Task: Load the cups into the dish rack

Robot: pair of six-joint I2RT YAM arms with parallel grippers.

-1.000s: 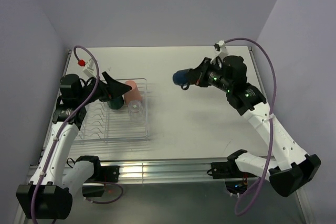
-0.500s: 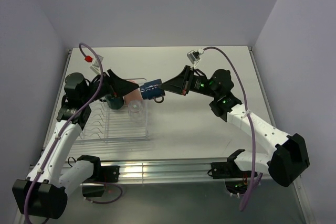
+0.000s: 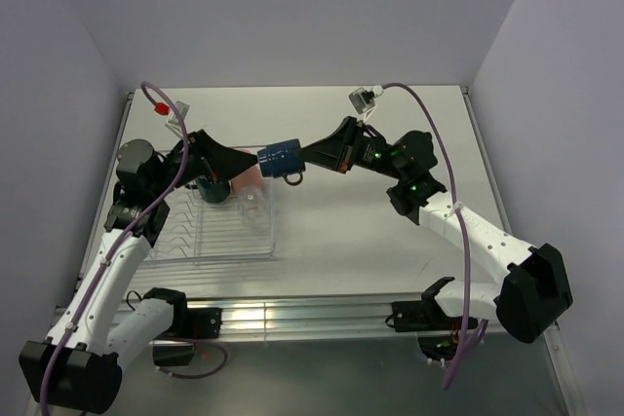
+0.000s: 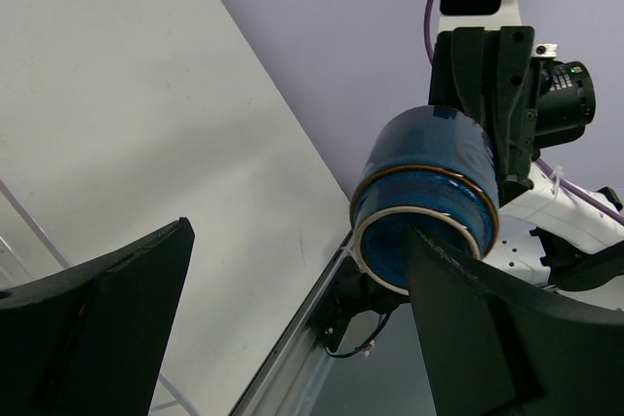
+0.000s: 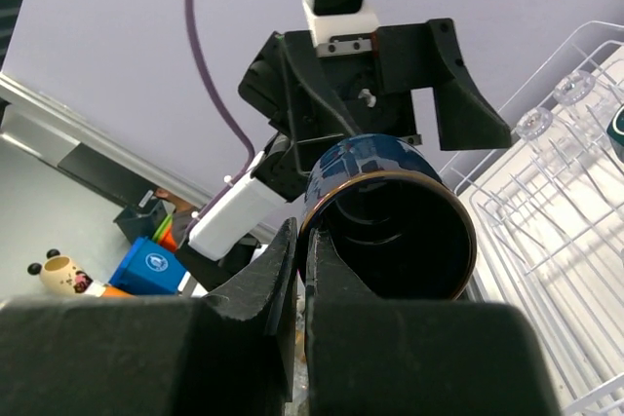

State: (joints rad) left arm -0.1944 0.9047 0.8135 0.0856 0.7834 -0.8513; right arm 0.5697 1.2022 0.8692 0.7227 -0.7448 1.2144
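Note:
A navy mug (image 3: 281, 160) hangs on its side in the air over the dish rack's right end. My right gripper (image 3: 305, 155) is shut on its rim, one finger inside (image 5: 327, 275) and one outside. In the left wrist view the navy mug (image 4: 429, 192) shows its base, partly behind my far finger (image 4: 487, 338). My left gripper (image 3: 250, 156) is open, with its tips just left of the mug. The clear dish rack (image 3: 210, 241) holds a teal mug (image 3: 214, 192), a pink tumbler (image 3: 250, 174) and a clear glass (image 3: 252, 204).
The rack's left half (image 3: 171, 231) has bare ribs. A metal rail (image 3: 292, 317) runs along the table's near edge. Purple walls close in the table on three sides. Beyond the table in the right wrist view are a blue box (image 5: 151, 262) and a small toy figure (image 5: 60, 275).
My right arm swung left and carried the navy mug from mid-table to over the rack's right end. My left gripper rose towards it and opened a little wider.

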